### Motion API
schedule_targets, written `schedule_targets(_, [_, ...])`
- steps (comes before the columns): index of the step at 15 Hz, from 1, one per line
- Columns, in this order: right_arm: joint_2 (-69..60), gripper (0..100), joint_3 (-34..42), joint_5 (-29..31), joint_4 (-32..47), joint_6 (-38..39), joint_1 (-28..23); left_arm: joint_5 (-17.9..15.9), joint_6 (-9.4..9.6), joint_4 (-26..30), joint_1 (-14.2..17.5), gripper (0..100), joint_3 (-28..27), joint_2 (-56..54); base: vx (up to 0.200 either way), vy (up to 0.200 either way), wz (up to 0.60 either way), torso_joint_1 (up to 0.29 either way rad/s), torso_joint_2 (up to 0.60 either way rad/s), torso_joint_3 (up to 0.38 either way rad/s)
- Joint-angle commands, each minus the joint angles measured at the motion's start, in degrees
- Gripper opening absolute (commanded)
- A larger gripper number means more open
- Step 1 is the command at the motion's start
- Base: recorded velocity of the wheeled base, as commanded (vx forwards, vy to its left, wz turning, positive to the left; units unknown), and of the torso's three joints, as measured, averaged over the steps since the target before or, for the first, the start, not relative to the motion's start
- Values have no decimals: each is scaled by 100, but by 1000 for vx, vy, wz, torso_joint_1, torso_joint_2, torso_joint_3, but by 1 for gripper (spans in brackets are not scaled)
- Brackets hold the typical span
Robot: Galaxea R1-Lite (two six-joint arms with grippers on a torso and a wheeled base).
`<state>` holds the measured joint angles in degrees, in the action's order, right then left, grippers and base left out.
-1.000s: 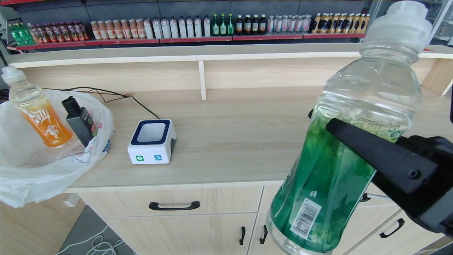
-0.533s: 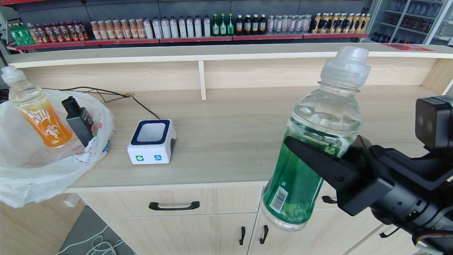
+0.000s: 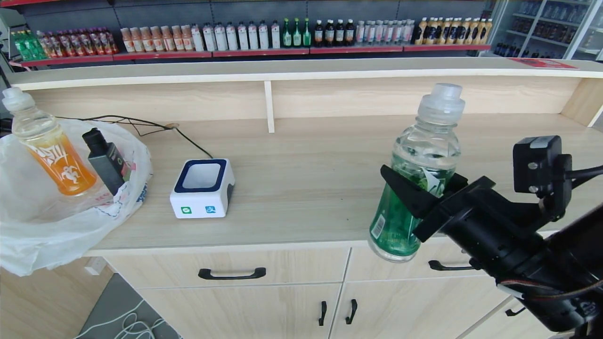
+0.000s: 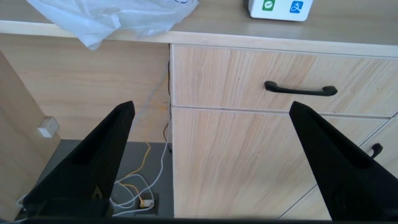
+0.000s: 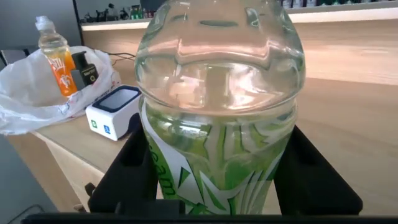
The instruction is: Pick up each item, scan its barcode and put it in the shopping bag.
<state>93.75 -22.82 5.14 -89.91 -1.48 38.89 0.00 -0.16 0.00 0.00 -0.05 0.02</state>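
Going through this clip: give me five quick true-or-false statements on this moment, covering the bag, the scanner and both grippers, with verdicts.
1. The scanner stands on the counter beside the shopping bag. True.
2. The shopping bag is empty. False: it holds an orange bottle and a dark bottle.
3. The right gripper is shut on the green bottle. True.
4. The green bottle stands on the counter. False: it is held up in the right gripper, its base in front of a drawer front.
5. The left gripper is open and holds nothing. True.
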Motion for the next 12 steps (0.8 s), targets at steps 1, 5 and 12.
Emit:
schedule_targets(1, [100,0,-152,13,-9,-11,-136,0,-2,0,0,100,-4,-2,0,0,0,0,0,0])
schedule_targets(5, [118,0,-513,22,-9,-37,-400,0,-2,0,0,100,-4,-2,-100,0,0,0,1,1])
schedule_targets(12, [-5,0,-583,13,-9,-81,-628,0,-11,0,0,100,-4,-2,0,86,0,-7,-2,2])
